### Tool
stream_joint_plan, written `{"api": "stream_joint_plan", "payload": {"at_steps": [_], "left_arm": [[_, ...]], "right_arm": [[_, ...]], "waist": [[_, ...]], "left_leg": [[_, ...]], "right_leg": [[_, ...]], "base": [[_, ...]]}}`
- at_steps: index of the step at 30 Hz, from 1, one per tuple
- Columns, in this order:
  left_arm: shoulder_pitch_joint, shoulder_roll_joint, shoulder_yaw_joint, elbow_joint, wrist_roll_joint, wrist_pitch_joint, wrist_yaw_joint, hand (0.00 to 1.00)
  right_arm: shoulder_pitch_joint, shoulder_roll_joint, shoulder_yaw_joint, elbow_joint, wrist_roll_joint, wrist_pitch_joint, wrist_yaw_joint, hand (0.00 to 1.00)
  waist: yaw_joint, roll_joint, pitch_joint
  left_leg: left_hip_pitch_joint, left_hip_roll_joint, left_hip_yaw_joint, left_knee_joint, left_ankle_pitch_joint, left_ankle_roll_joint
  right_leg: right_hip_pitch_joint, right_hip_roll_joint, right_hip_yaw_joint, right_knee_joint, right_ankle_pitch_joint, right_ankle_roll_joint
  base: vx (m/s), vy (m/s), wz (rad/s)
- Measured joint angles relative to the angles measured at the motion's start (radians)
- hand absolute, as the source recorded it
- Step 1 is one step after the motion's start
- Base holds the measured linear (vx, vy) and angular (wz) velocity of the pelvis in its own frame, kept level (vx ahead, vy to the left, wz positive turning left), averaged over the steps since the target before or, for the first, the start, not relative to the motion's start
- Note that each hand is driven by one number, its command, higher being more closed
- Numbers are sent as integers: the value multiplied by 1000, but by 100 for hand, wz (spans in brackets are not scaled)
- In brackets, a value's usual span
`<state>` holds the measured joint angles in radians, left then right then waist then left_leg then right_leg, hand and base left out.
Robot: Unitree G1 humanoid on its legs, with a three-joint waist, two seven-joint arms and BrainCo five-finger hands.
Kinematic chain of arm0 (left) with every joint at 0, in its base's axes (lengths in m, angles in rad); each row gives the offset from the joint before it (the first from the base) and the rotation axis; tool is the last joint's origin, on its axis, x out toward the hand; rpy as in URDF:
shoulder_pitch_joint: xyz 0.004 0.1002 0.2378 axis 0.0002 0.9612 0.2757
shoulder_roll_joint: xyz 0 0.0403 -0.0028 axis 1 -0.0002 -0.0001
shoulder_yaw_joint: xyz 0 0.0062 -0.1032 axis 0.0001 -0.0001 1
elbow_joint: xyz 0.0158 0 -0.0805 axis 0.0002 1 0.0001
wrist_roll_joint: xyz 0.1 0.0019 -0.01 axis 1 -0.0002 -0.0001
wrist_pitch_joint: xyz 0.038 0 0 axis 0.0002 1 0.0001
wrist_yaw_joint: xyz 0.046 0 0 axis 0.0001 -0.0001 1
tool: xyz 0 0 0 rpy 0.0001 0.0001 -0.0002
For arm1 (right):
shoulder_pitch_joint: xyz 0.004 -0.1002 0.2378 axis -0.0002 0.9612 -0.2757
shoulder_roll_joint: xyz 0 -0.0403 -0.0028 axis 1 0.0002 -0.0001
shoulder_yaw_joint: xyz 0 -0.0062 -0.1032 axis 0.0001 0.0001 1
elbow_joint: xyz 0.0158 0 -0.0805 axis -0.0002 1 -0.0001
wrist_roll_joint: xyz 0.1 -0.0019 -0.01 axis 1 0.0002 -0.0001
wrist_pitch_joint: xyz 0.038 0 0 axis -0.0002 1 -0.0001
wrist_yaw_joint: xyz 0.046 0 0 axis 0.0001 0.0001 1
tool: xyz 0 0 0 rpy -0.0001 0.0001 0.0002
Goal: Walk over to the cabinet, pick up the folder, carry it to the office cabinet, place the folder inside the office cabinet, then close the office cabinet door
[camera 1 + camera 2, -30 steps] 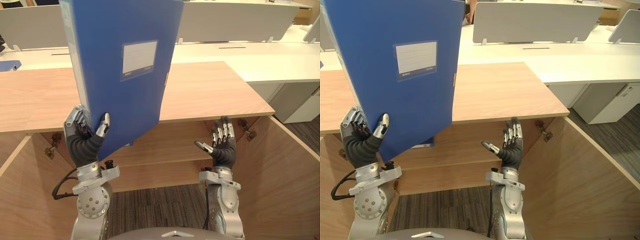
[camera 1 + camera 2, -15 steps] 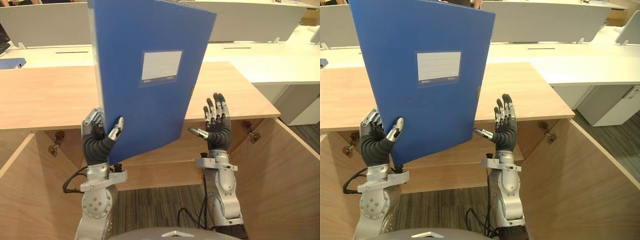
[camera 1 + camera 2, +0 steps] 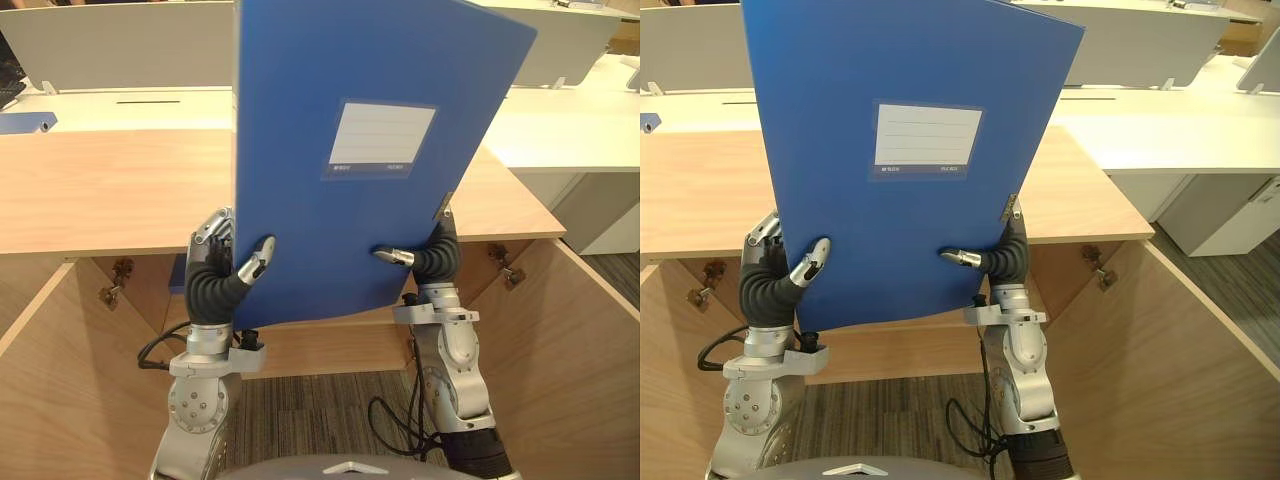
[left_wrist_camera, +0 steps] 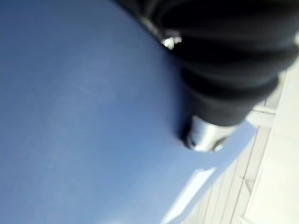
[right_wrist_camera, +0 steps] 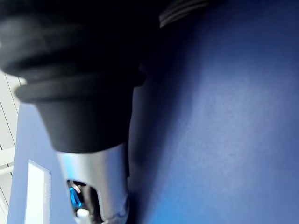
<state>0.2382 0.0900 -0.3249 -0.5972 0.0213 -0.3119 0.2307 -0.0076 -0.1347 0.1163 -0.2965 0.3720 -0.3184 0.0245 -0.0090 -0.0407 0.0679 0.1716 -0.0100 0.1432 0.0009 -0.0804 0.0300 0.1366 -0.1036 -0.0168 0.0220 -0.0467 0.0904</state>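
A blue folder (image 3: pixel 300 150) with a white label stands upright, lifted in front of the open wooden office cabinet (image 3: pixel 100 190). My left hand (image 3: pixel 222 278) is shut on its lower left corner, thumb on the front face and fingers behind. My right hand (image 3: pixel 432 258) rests open against the lower right edge, its thumb pressed flat on the front and its fingers hidden behind the cover. Up close, the left wrist view has the thumb (image 4: pixel 205 135) against the blue cover (image 4: pixel 70 116). The right wrist view likewise has the right hand (image 5: pixel 93 177) on the folder (image 5: pixel 233 116).
Both cabinet doors swing out toward me, the left door (image 3: pixel 40 380) and the right door (image 3: pixel 570 370). A shelf (image 3: pixel 330 340) runs across inside, above grey carpet. White desks with grey dividers (image 3: pixel 120 45) stand behind the cabinet.
The folder has swung right to the middle, in front of me. My right hand rose, still open, to touch the folder's lower right edge. The left hand kept its hold.
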Motion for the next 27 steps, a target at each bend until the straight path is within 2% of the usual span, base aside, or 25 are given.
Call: {"api": "stream_joint_plan", "payload": {"at_steps": [3,4,12,15,20,21,27], "left_arm": [[-12,18,2,-3,-1,-3,-16,100],[-12,24,1,-3,0,-3,-22,100],[-12,83,4,-3,0,-4,-28,100],[-15,94,11,-5,0,-10,-27,100],[-14,93,27,-5,1,-13,-26,100],[-14,93,33,-4,1,-13,-25,0],[-13,83,69,-4,3,-13,-25,0]], "right_arm": [[-4,-42,0,10,34,11,42,0],[-6,-56,0,25,40,19,61,100],[-11,-211,46,78,130,66,154,100],[-11,-234,61,79,141,78,172,100],[-11,-217,65,79,141,77,178,100],[-11,-201,65,79,141,77,179,100],[-11,-138,56,78,105,76,168,100]], "waist": [[1,-1,0],[1,-2,0],[7,-10,-2],[9,-12,-3],[9,-14,-4],[9,-15,-4],[10,-16,-5]], "left_leg": [[-1,0,-3,0,0,0],[-2,0,-3,0,0,0],[-14,-1,-4,-2,1,2],[-13,-3,-4,-2,2,2],[-16,-3,-4,-2,3,4],[-16,-3,-4,-2,3,4],[-16,-4,-4,-2,4,5]], "right_leg": [[0,0,-2,0,0,0],[0,0,-2,0,0,0],[-5,0,-3,0,1,-1],[-10,0,-2,0,1,-1],[-16,0,-1,0,5,-3],[-16,-1,-1,0,6,-3],[-16,-2,0,0,6,-3]], "base": [[-6,-7,1],[-31,-28,1],[-17,-9,0],[0,0,0],[0,0,0],[0,0,0],[0,0,0]]}}
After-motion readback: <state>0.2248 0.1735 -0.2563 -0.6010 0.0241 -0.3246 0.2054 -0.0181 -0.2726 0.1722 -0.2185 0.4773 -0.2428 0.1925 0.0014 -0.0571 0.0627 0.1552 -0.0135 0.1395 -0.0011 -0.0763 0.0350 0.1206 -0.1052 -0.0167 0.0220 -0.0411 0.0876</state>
